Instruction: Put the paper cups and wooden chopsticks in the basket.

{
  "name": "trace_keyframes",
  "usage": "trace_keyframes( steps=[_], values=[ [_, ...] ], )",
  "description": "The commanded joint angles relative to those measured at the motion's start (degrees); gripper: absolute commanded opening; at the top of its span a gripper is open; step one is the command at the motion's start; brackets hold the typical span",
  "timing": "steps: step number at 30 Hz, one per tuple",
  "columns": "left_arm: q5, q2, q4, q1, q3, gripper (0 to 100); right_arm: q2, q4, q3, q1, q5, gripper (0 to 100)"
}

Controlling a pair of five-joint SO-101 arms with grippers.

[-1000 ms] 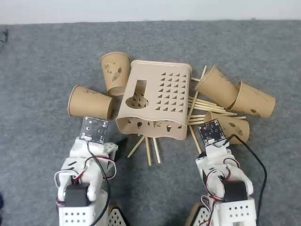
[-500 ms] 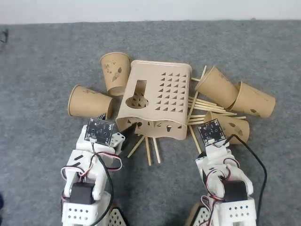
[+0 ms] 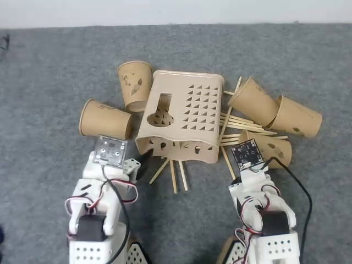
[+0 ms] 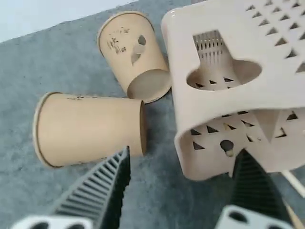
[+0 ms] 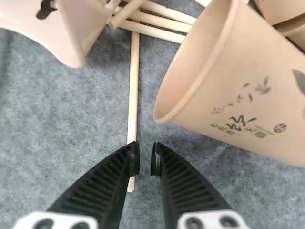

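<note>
The beige basket (image 3: 181, 118) lies on its side mid-table. A paper cup (image 4: 88, 128) lies on its side left of it, and another cup (image 4: 136, 55) rests farther back. My left gripper (image 4: 185, 160) is open, hovering low between the side-lying cup and the basket's near corner (image 3: 144, 144). Three more cups (image 3: 253, 102) (image 3: 297, 116) (image 3: 272, 149) lie right of the basket. Wooden chopsticks (image 3: 173, 173) poke out from under the basket's front; more chopsticks (image 3: 245, 124) lie at its right. My right gripper (image 5: 143, 155) is slightly open above the carpet, beside one chopstick (image 5: 133, 86) and a cup's mouth (image 5: 228, 81).
Grey carpet (image 3: 49, 71) covers the table, with open space at far left, far right and between the two arm bases. A pale wall edge (image 3: 176, 11) runs along the back.
The left arm swung right toward the basket's corner, then eased back a little to the left. The right arm, cups, chopsticks and basket stayed put.
</note>
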Motion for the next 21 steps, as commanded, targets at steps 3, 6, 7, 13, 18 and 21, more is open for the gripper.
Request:
trace_keyframes(
  steps=[3, 6, 7, 13, 18, 21],
  values=[
    [0.6, -0.8, 8.6, -3.5, -21.8, 33, 0.2, 0.4, 0.9, -0.2, -0.4, 6.2],
    [0.3, -0.6, 15.2, -3.8, -30.6, 33, 0.2, 0.4, 0.9, -0.2, -0.4, 6.2],
    [-0.4, -0.5, 17.8, -3.4, -32.2, 33, 0.2, 0.4, 0.9, -0.2, -0.4, 6.2],
    [-8.0, 10.4, 20.2, -0.4, -31.9, 33, 0.3, 0.4, 0.9, -0.2, -0.4, 6.2],
    [-7.8, 31.9, 18.4, -0.4, -41.0, 33, 0.3, 0.4, 0.9, -0.2, -0.4, 6.2],
    [-8.2, 46.2, 18.0, -0.4, -45.3, 33, 0.3, 0.4, 0.9, -0.2, -0.4, 6.2]
  ],
)
